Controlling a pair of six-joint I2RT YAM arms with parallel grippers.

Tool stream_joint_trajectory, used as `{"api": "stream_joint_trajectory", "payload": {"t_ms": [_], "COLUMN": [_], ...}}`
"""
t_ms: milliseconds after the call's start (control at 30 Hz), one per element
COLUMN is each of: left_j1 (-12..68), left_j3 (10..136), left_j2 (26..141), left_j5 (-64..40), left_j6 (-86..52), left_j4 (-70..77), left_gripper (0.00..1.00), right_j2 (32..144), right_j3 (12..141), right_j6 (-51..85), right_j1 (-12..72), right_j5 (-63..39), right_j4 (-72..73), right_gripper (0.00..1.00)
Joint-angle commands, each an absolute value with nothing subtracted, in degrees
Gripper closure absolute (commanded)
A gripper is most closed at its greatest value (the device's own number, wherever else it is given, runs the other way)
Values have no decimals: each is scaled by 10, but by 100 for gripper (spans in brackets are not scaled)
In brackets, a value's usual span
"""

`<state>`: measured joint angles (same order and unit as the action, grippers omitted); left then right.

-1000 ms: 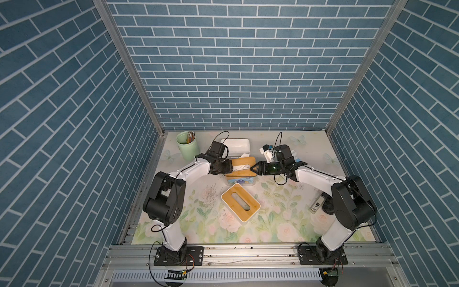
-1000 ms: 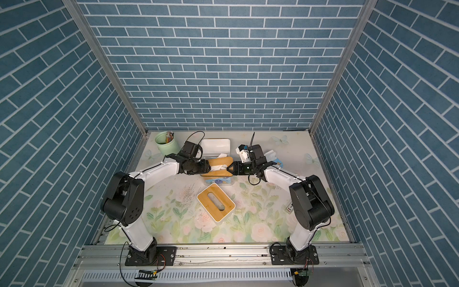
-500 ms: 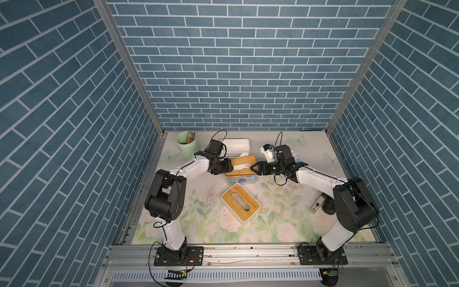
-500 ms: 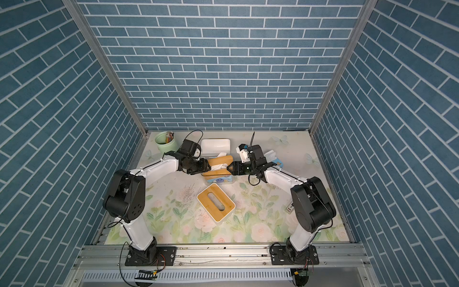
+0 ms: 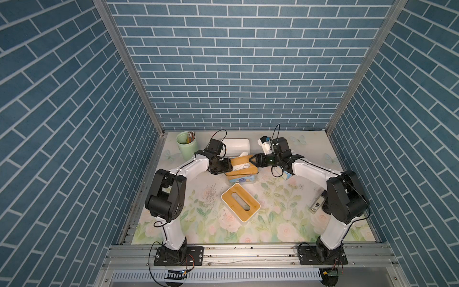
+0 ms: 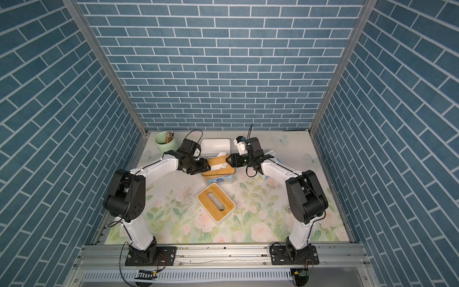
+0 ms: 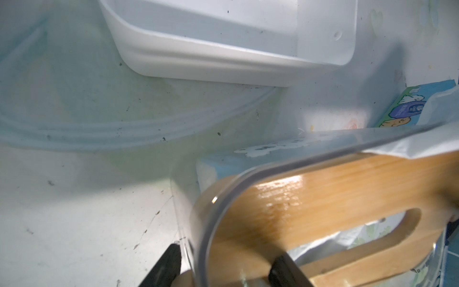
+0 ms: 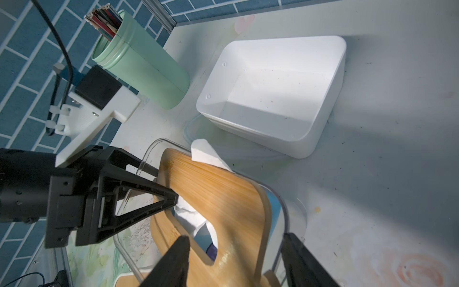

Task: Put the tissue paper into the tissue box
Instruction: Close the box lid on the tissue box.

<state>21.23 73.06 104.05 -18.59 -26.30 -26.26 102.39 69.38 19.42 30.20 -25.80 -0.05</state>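
A clear box (image 5: 242, 179) sits mid-table with the tissues (image 8: 188, 216) inside it, one sheet poking out past the back edge of the tilted lid (image 5: 237, 161). The left gripper (image 5: 227, 166) is clamped, half-open, on one end of the lid. The right gripper (image 5: 250, 160) straddles the other end; I cannot tell whether it grips.

Two arms (image 5: 196, 165) (image 5: 311, 171), two tissue boxes (image 5: 242, 179) (image 5: 229, 197), one white bin (image 5: 237, 144), one green cup (image 5: 185, 150)
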Motion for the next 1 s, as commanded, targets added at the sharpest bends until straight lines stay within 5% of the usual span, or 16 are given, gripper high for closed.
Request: {"api": "stream_joint_trajectory", "payload": {"t_ms": [0, 467, 967], "left_j1": [211, 212, 212], "left_j3": [744, 760, 763], "left_j2": [1054, 1071, 1058], "left_j5": [-181, -185, -186], "left_j6": [-259, -259, -252], "left_j4": [-280, -295, -297], "left_gripper": [48, 47, 43], "right_j2": [1031, 1026, 1014], "right_j3": [698, 667, 681], "right_j6": [199, 244, 192], "right_j1": [312, 320, 283], "right_j5": [-305, -349, -270], "right_j4": [-5, 45, 6], "right_gripper": [42, 50, 36]}}
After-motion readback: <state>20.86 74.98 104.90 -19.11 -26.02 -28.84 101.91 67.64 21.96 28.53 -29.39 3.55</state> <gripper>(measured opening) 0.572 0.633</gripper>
